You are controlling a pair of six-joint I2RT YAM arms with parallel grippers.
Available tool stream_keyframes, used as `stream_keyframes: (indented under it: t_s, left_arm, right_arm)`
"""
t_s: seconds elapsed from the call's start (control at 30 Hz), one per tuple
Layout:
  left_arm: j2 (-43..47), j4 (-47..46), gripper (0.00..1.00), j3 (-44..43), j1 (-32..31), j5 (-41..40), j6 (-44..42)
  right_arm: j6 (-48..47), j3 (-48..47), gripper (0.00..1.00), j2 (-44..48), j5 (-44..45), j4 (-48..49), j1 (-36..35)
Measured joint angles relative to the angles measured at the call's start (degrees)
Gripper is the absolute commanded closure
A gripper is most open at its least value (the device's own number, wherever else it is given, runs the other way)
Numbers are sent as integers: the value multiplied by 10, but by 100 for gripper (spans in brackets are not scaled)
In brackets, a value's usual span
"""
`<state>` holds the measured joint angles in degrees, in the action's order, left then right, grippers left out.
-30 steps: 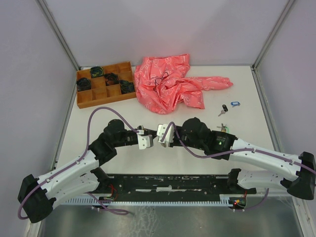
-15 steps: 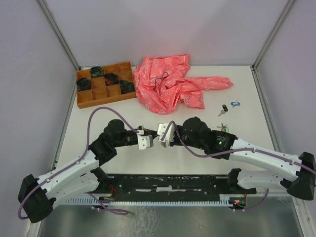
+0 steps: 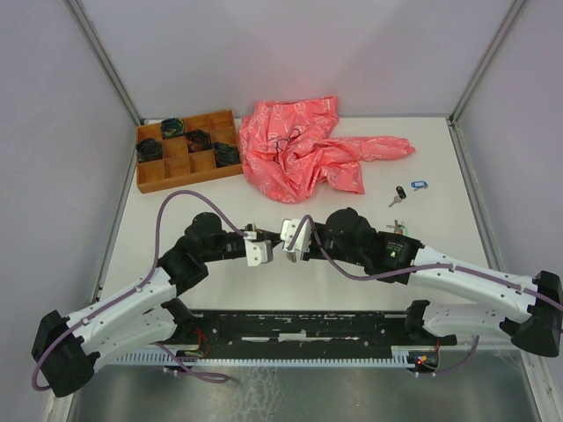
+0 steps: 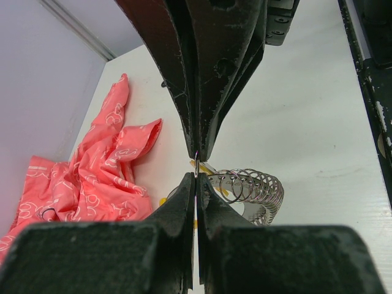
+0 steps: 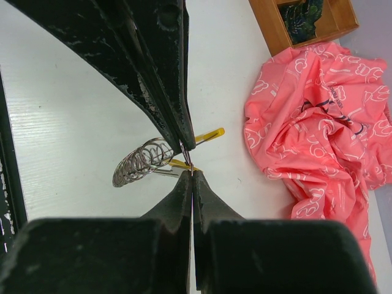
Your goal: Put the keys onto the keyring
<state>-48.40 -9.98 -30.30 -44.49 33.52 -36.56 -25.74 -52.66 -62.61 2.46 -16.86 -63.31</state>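
Observation:
My left gripper point(image 3: 264, 249) and right gripper point(image 3: 287, 243) meet tip to tip above the table's near middle. Both are shut on a thin wire end of the keyring point(image 4: 252, 187), a silvery coil that hangs beside the tips point(image 5: 141, 160). In the left wrist view my left gripper point(image 4: 195, 176) pinches the wire, with the right arm's tips just above it. The right wrist view mirrors this at my right gripper point(image 5: 192, 174). A yellow-tagged key point(image 5: 177, 164) hangs by the coil. Three more keys lie to the right, tagged black point(image 3: 399, 193), blue point(image 3: 419, 185) and green point(image 3: 403, 228).
A crumpled pink cloth point(image 3: 299, 149) lies at the back middle of the table. A wooden compartment tray point(image 3: 186, 176) holding dark coiled bundles stands at the back left. Grey walls close in both sides and the back.

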Motion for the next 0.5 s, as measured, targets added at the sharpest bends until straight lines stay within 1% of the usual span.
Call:
stream_keyframes:
  t_s: [0.5]
  left_arm:
    - [0, 0, 97, 0, 0, 0, 1]
  right_arm:
    - [0, 0, 99, 0, -2, -3, 0]
